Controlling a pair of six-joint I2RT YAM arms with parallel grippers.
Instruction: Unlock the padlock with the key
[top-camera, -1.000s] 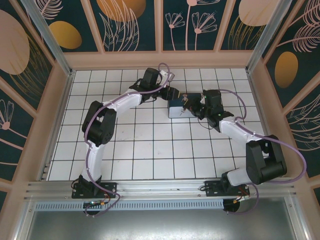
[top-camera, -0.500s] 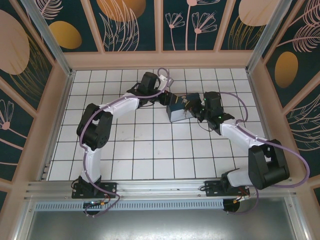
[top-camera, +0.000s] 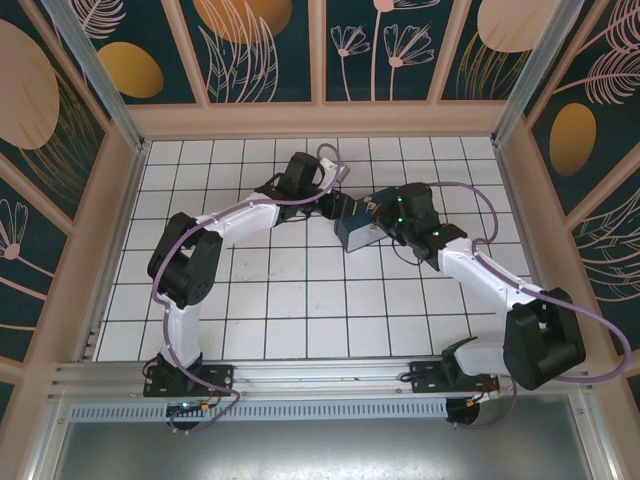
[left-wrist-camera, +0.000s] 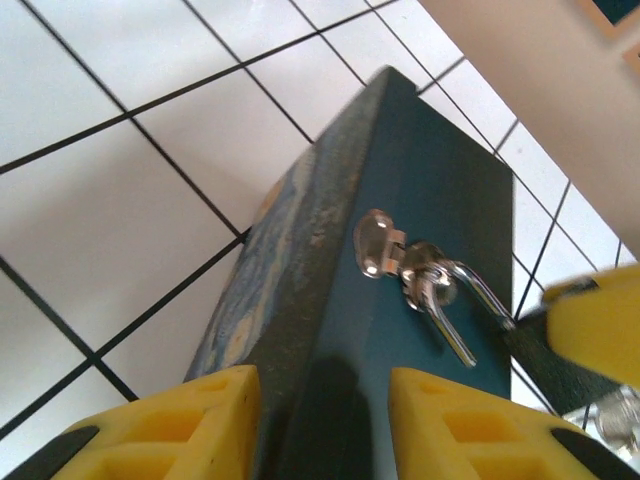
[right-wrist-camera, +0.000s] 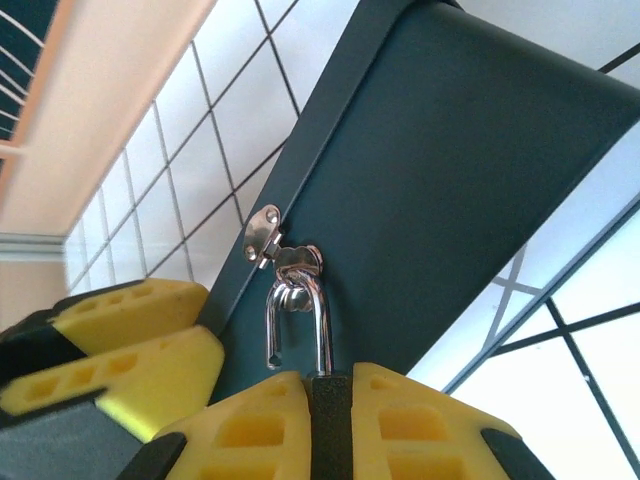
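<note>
Tiled table (top-camera: 285, 305) is carrying everything. Both arms are reaching to the far middle: left arm (top-camera: 235, 213) coming in from the left, right arm (top-camera: 480, 272) from the right, meeting at the box (top-camera: 354, 233).

The box is sitting skewed to the tile grid. In the left wrist view its swirl-painted side is facing left and its plain dark-blue face is pointing up at the camera.

Left gripper (top-camera: 337, 206) is sitting at the box's far-left end. In the left wrist view the left gripper (left-wrist-camera: 325, 385) is straddling the box edge, both yellow fingers (left-wrist-camera: 170, 425) part open on either side of it, so it is not clamping the box.

Right gripper (top-camera: 384, 213) is sitting at the box's right side. In the right wrist view the right gripper (right-wrist-camera: 328, 385) is pinching the padlock (right-wrist-camera: 331, 425): the dark body is showing as a thin strip squeezed between the two yellow pads.

The padlock is hanging off the hasp (right-wrist-camera: 263, 232) on the dark-blue face. Its shackle (right-wrist-camera: 297, 322) is looping through the hasp's staple. One leg is running down into the body, the other is ending in a notched tip just above the finger.

A silvery blur (left-wrist-camera: 620, 428) is showing at the lower right edge of the left wrist view, too blurred to identify.
</note>
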